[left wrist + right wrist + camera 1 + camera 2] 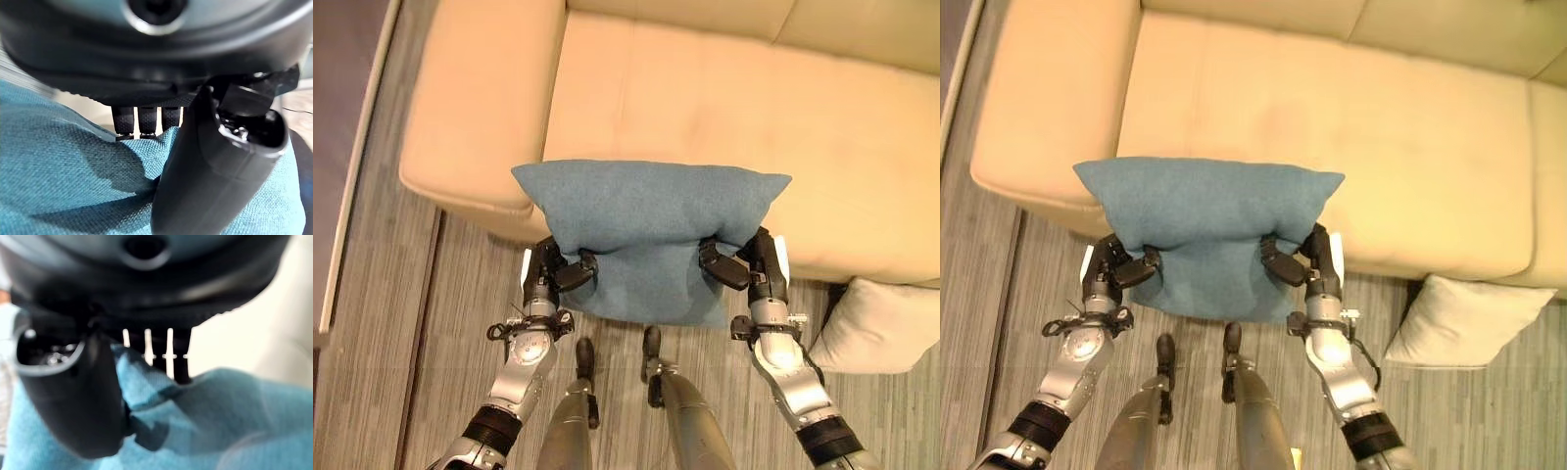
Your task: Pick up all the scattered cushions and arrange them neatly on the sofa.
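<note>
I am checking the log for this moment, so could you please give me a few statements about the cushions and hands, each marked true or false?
1. Both hands grip the blue cushion. True: the left hand and right hand pinch its two sides.
2. The blue cushion lies flat on the sofa seat. False: it is held up at the seat's front edge.
3. A white cushion lies on the floor by the sofa. True.
4. The white cushion is on the robot's left. False: it is on the right.
</note>
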`<state>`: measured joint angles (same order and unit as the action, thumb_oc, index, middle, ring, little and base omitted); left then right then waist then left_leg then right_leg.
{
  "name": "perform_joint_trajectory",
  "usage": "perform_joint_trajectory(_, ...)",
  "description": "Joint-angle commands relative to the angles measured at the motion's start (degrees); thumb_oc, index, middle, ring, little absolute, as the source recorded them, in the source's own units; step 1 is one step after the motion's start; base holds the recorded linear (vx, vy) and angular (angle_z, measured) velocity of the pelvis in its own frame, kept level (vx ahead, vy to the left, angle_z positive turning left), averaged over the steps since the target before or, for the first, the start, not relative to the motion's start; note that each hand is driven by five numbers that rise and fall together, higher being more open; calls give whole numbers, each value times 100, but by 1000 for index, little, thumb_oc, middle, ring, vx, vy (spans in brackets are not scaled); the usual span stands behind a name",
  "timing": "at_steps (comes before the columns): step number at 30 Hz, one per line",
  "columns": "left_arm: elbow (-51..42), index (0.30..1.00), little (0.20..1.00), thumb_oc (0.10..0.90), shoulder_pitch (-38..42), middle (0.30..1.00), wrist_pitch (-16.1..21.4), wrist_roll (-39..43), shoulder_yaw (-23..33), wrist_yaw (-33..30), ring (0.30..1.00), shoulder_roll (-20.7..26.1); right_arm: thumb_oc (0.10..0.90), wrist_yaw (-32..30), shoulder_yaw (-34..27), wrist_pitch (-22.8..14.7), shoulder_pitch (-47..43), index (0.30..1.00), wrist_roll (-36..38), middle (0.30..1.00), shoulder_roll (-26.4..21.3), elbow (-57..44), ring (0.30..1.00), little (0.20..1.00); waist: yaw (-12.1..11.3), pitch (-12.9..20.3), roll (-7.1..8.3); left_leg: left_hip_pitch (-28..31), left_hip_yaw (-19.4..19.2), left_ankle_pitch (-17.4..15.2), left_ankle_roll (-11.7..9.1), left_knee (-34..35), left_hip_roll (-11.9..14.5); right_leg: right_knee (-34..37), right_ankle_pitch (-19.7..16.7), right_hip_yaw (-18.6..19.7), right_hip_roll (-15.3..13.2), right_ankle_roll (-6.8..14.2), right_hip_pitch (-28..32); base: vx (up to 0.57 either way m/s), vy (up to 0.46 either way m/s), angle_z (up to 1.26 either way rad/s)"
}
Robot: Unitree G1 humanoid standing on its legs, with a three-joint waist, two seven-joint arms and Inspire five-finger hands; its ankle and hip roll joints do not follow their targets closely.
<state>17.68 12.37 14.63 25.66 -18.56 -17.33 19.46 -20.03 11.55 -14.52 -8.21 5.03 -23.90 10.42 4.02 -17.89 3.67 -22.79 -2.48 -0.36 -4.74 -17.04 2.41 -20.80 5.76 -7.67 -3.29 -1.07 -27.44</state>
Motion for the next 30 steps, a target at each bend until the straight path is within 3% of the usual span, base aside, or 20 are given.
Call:
perform_joint_trajectory(1, -801, 300, 300, 400, 183, 300, 718, -331, -347, 567, 300, -339, 400, 243, 123, -540, -141, 300, -392, 300, -49, -847, 300, 300, 53, 447, 43, -185, 125, 256, -47, -561, 3, 1137, -63, 192, 135, 275, 1205, 273, -42, -9)
perform_joint_trajectory(3, -845, 300, 300, 400, -15, 300, 685, -365, -296, 576, 300, -301, 400, 296, 55, -504, -36, 300, -446, 300, -94, -868, 300, 300, -7, 595, 61, 138, 118, -15, 72, -25, -100, 1234, -58, 270, 197, 338, 1489, 311, 9, -37)
perform_joint_trajectory(6, -862, 300, 300, 400, -187, 300, 619, -414, -248, 578, 300, -286, 400, 308, -19, -451, 104, 300, -438, 300, -107, -874, 300, 300, -106, 721, 66, 246, 133, 117, 89, 474, -190, 1386, -63, 368, 252, 386, 1825, 267, 29, -44)
perform_joint_trajectory(7, -900, 300, 300, 400, -303, 300, 551, -489, -181, 570, 300, -245, 400, 295, -69, -427, 177, 300, -420, 300, -88, -860, 300, 300, -271, 777, 46, 101, 238, 403, 58, 779, -323, 1532, -15, 473, 378, 385, 2195, 285, 15, -25)
perform_joint_trajectory(10, -946, 300, 300, 400, -491, 300, 493, -554, -116, 605, 300, -238, 400, 326, -91, -382, 260, 300, -417, 300, -48, -856, 300, 300, -442, 878, 21, 180, 417, 522, 61, 1077, -420, 1642, 72, 717, 530, 400, 2646, 305, 60, -66)
perform_joint_trajectory(15, -1036, 300, 300, 400, -915, 300, 418, -563, -25, 721, 300, -141, 400, 502, -140, -320, 511, 300, -504, 300, -15, -1002, 300, 300, -501, 1234, 129, 792, 350, 277, 295, 1069, -468, 1618, 92, 1035, 301, 590, 3098, 295, 117, -79)
perform_joint_trajectory(17, -1074, 300, 300, 400, -973, 300, 388, -571, 18, 735, 300, -99, 400, 538, -153, -302, 484, 300, -553, 300, 23, -1066, 300, 300, -572, 1260, 132, 980, 209, 117, 414, 1034, -467, 1295, 20, 1083, 179, 784, 3052, 241, 152, -47)
perform_joint_trajectory(19, -1074, 300, 300, 400, -966, 300, 367, -571, 20, 734, 300, -65, 400, 556, -152, -304, 416, 300, -559, 300, 90, -1093, 300, 300, -631, 1183, 128, 1168, 69, -51, 556, 961, -488, 542, -238, 1030, 26, 1015, 2818, 100, 103, -53)
perform_joint_trajectory(20, -1073, 300, 300, 400, -962, 300, 367, -570, 21, 734, 300, -66, 400, 556, -154, -303, 412, 300, -559, 300, 89, -1093, 300, 300, -641, 1193, 118, 1152, 63, -32, 552, 972, -472, 550, -261, 1039, 41, 1012, 2796, 68, 91, -68)
perform_joint_trajectory(21, -1097, 300, 300, 400, -956, 300, 362, -566, 50, 731, 300, -18, 400, 582, -149, -294, 325, 300, -575, 300, 110, -1098, 300, 300, -584, 1093, 44, 1306, 13, -104, 654, 933, -425, -230, -607, 1021, 63, 1228, 2441, 32, 46, -75)
perform_joint_trajectory(23, -1102, 300, 300, 400, -937, 300, 370, -587, 68, 703, 300, -10, 400, 560, -149, -304, 284, 300, -577, 300, 146, -1097, 300, 300, -566, 1032, -31, 1344, -11, -145, 695, 901, -403, -617, -678, 979, 66, 1287, 2200, 49, 78, -18)
perform_joint_trajectory(24, -1099, 300, 300, 400, -908, 300, 374, -638, 91, 666, 300, -16, 400, 534, -129, -297, 249, 300, -638, 300, 193, -1097, 300, 300, -547, 1006, -138, 1494, -27, -218, 729, 929, -371, -787, -555, 743, -56, 1176, 1895, 97, 87, -22)
perform_joint_trajectory(27, -1101, 300, 300, 400, -884, 300, 430, -645, 123, 667, 300, -63, 400, 478, -151, -284, 144, 300, -710, 300, 194, -1066, 300, 300, -482, 1028, -202, 1790, -14, -328, 651, 1134, -345, 179, -304, 305, -366, 980, 1633, 143, -24, -17)
perform_joint_trajectory(29, -1102, 300, 300, 400, -872, 300, 425, -600, 113, 742, 300, -66, 400, 482, -217, -297, 198, 300, -655, 300, 161, -1047, 300, 300, -421, 1080, -112, 1848, 55, -416, 603, 1138, -475, 1169, -332, 358, -392, 973, 1867, 133, -84, -3)
perform_joint_trajectory(30, -1102, 300, 300, 400, -875, 300, 426, -598, 110, 744, 300, -62, 400, 484, -219, -299, 204, 300, -654, 300, 163, -1048, 300, 300, -412, 1071, -116, 1863, 68, -423, 603, 1134, -472, 1230, -355, 340, -388, 974, 1919, 88, -69, 8)
